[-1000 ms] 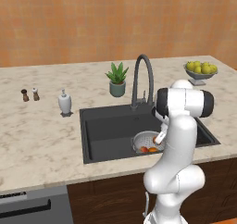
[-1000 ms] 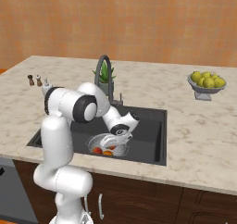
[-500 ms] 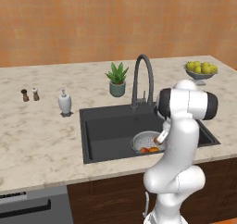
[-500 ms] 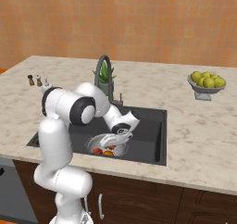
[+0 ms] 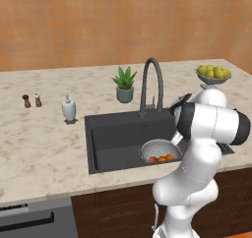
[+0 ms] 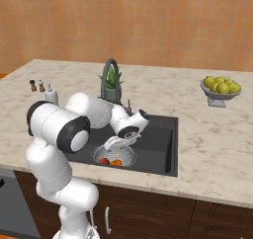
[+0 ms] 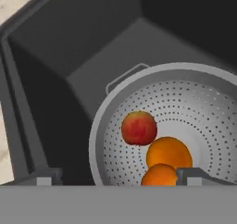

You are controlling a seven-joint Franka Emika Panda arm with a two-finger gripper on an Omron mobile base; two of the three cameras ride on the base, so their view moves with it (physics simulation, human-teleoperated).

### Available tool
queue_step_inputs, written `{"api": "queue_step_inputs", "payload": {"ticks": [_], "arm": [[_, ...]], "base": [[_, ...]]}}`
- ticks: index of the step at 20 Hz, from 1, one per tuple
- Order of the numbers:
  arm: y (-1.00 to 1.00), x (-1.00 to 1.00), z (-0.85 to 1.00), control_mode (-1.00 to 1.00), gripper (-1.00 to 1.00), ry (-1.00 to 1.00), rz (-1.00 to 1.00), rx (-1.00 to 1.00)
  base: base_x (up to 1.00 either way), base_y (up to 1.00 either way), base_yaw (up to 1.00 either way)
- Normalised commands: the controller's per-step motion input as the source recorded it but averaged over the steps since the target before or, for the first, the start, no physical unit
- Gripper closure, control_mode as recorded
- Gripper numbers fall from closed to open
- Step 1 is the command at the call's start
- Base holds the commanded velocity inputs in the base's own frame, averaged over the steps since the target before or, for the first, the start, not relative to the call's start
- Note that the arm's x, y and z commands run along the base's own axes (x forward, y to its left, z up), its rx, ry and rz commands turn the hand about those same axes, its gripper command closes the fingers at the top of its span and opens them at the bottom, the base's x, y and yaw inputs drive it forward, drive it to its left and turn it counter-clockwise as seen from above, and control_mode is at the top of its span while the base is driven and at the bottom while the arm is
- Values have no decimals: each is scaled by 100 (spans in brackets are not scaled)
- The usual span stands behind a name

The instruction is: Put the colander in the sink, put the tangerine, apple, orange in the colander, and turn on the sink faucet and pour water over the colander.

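Left base view: the pierced silver metal colander sits in the dark charcoal sink of the marble worktop, three fruits inside.

Right base view: the bent arm hangs low over it.

Hand view: the jaws have spread wide and empty; the red apple rests beside two orange fruits, so the faucet comes next.

left base view from behind and left of the arm, looking forward and down at the sink, right base view from behind and right, same sink and counter shared, hand view close above the sink floor, looking into the colander
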Motion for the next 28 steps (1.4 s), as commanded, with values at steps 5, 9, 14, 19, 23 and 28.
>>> {"api": "queue_step_inputs", "payload": {"ticks": [5,9,14,19,23,28], "arm": [[0,-33,86,-100,-100,-15,2,0],[-2,-35,81,-100,-100,-19,5,0],[-7,-44,66,-100,-100,-20,9,0],[-8,-26,66,-100,-100,-18,2,0],[-13,-14,49,-100,-100,-9,1,0],[-15,-10,41,-100,-100,-6,1,0]], "base": [[0,0,0],[0,0,0],[0,0,0],[0,0,0],[0,0,0],[0,0,0]]}}
